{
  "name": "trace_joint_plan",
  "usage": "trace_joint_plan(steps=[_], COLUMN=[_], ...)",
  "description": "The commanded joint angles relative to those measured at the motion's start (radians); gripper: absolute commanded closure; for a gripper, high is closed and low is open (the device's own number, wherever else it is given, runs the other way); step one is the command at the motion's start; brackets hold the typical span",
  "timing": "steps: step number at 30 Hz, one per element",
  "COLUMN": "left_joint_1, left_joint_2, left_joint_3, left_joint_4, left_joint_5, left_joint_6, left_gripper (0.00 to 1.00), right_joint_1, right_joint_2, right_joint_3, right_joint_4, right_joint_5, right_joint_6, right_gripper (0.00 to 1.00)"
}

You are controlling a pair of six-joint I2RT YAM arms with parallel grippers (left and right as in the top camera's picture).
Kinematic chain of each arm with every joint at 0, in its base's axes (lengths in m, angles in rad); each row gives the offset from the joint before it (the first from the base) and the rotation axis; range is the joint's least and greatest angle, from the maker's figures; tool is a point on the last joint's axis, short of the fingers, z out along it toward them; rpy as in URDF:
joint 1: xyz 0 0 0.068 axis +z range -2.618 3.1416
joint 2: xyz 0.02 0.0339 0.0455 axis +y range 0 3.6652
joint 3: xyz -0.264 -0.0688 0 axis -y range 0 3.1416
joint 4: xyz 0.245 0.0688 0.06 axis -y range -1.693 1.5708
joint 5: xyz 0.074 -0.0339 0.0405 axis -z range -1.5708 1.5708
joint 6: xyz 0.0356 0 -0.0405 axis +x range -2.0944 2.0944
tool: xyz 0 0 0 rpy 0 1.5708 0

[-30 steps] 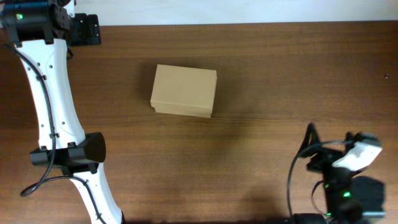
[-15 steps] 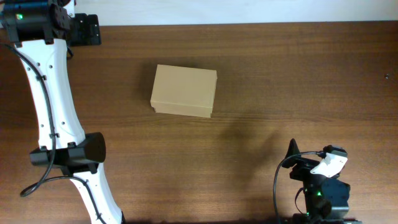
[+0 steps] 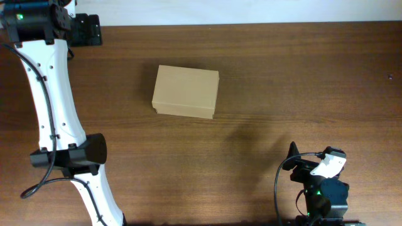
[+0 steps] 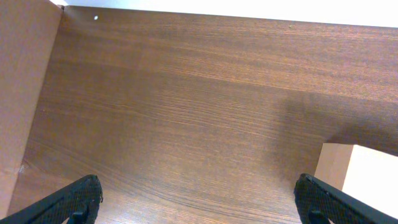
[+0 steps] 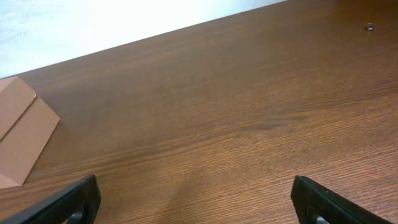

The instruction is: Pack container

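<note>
Sat shut and flat, left of centre in the overhead view, the small tan cardboard container [image 3: 186, 91] on the dark wooden bench [image 3: 282, 81], with left hand [image 3: 85, 29] upper left and right hand [image 3: 314, 164] lower right, both spread wide and empty, likely parked clear.

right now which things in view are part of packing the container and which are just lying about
Part of the job:
- container, closed tan cardboard box near the table's middle
- left end effector, open, holding nothing
- right end effector, open, holding nothing

Just lying about:
- nothing else loose shows on the table; no items to pack are in view
</note>
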Motion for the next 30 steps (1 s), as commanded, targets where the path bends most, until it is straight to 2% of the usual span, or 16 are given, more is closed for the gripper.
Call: trace_joint_plan(steps=[1,8,14,25,28,30], left_joint_1=[0.002,0.000,-0.037,-0.089,-0.089,-0.089], left_joint_2=[0.000,-0.023,-0.229,-0.893,-1.076,-1.210], left_joint_3=[0.003,-0.002,-0.094,-0.848,-1.057,-1.205], left_joint_4=[-0.002,-0.005,-0.004,0.019,0.239,0.441], left_joint_5=[-0.004,-0.004,-0.003,-0.008,-0.026,-0.022], left_joint_6=[0.005,0.005,0.005,0.008,0.012,0.012], left_gripper=[0.00,0.00,0.00,0.00,0.00,0.00], right_joint_1=[0.004,0.004,0.004,0.004,0.004,0.004], right_joint_2=[-0.012,-0.012,-0.012,-0.012,-0.012,-0.012], right_joint_3=[-0.008,-0.008,-0.008,-0.008,-0.008,-0.008], right_joint_4=[0.006,0.006,0.006,0.006,0.006,0.006], right_joint_5=[0.011,0.011,0.011,0.011,0.011,0.011], right_joint_6=[0.004,0.004,0.004,0.004,0.004,0.004], right_gripper=[0.00,0.01,0.01,0.01,0.01,0.01])
